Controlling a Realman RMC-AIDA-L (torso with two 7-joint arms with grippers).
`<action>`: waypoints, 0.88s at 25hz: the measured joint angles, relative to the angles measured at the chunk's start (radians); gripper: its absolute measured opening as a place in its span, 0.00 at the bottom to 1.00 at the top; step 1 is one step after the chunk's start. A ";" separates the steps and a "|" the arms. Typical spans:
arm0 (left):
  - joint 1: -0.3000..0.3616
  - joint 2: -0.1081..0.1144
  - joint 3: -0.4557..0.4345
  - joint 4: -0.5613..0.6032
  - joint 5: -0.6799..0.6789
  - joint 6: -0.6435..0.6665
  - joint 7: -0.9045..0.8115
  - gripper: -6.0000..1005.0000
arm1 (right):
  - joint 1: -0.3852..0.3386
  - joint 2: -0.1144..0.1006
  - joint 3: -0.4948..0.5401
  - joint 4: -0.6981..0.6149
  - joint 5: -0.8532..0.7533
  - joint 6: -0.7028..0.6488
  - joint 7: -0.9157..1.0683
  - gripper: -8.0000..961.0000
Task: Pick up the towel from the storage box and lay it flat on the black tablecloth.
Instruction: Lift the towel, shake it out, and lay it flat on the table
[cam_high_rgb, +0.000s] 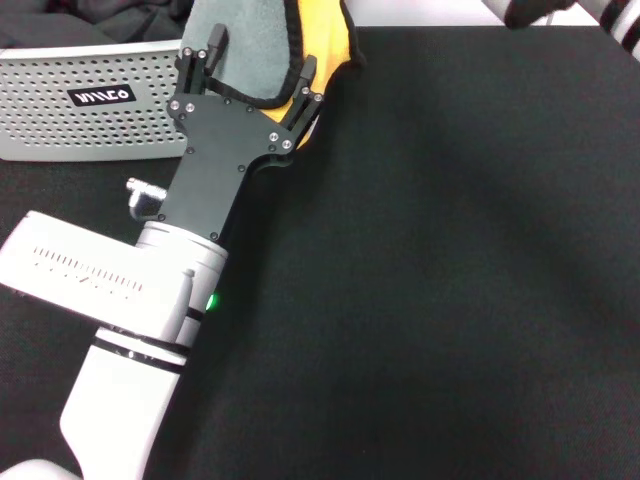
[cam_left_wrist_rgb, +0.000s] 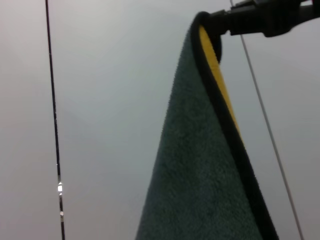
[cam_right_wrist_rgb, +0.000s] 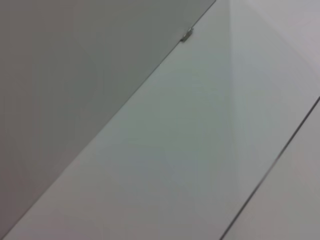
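Observation:
The towel (cam_high_rgb: 250, 45), grey on one face and yellow on the other with a black hem, hangs lifted at the top of the head view, just right of the storage box (cam_high_rgb: 60, 125). My left gripper (cam_high_rgb: 262, 60) reaches up into it, and its fingers (cam_high_rgb: 214, 42) straddle the cloth. In the left wrist view the towel (cam_left_wrist_rgb: 200, 190) hangs from my right gripper at its top corner. The black tablecloth (cam_high_rgb: 450, 260) lies below and to the right. My right arm (cam_high_rgb: 530, 10) sits at the far top right edge.
Dark clothes (cam_high_rgb: 90, 25) lie in the storage box, which carries a black label (cam_high_rgb: 101, 96). The right wrist view shows only pale wall panels.

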 joint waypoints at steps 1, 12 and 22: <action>0.004 0.000 0.000 0.000 0.000 0.003 0.000 0.86 | -0.006 0.000 0.001 -0.002 0.000 0.000 -0.005 0.02; 0.043 0.000 0.008 -0.006 0.008 0.076 0.001 0.86 | -0.035 -0.001 0.012 -0.027 0.000 -0.008 -0.018 0.02; 0.047 0.000 0.011 -0.030 0.076 0.077 -0.001 0.86 | -0.038 -0.002 0.013 -0.031 -0.014 -0.030 -0.018 0.02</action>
